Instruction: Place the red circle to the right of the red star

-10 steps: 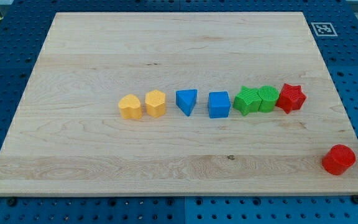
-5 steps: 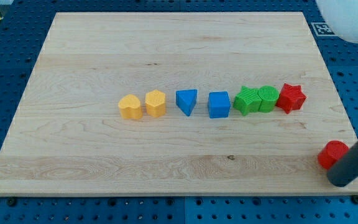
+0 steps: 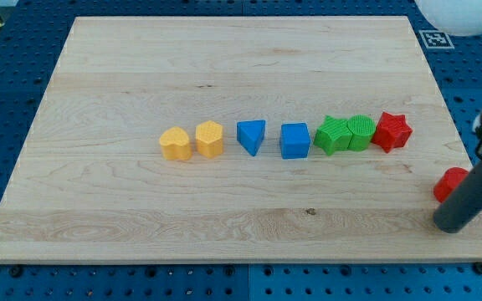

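My tip (image 3: 452, 226): near right corner of the board (image 3: 141, 67), touching and partly covering the red circle; holds nothing.
Red circle (image 3: 448, 183): near the right edge, nearer than the red star.
Red star (image 3: 392, 131): right end of the block row.

red circle (image 3: 450, 183) below-right of red star (image 3: 392, 131)

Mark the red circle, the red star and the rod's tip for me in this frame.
red circle (image 3: 450, 183), camera view, its visible left part beside the rod.
red star (image 3: 392, 131), camera view, centre of its top face.
my tip (image 3: 452, 226), camera view, the rod's very lower end.
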`<state>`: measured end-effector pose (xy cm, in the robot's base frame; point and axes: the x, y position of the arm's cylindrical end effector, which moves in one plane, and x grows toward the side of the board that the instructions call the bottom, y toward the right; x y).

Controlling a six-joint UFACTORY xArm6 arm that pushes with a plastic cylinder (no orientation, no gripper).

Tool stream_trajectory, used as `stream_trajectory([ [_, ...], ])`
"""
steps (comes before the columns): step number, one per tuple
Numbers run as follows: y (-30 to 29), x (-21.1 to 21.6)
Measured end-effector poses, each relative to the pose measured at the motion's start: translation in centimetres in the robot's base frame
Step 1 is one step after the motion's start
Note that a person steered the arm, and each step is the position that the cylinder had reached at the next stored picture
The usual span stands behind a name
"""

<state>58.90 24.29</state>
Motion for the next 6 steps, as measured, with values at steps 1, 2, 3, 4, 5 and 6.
stream_trajectory([
  [1, 2.5, -0.7],
  [2, 3.2, -3.1],
  [3, 3.2, -5.2],
  [4, 3.7, -5.3],
  [5, 3.8, -4.2],
  [6, 2.9, -4.3],
])
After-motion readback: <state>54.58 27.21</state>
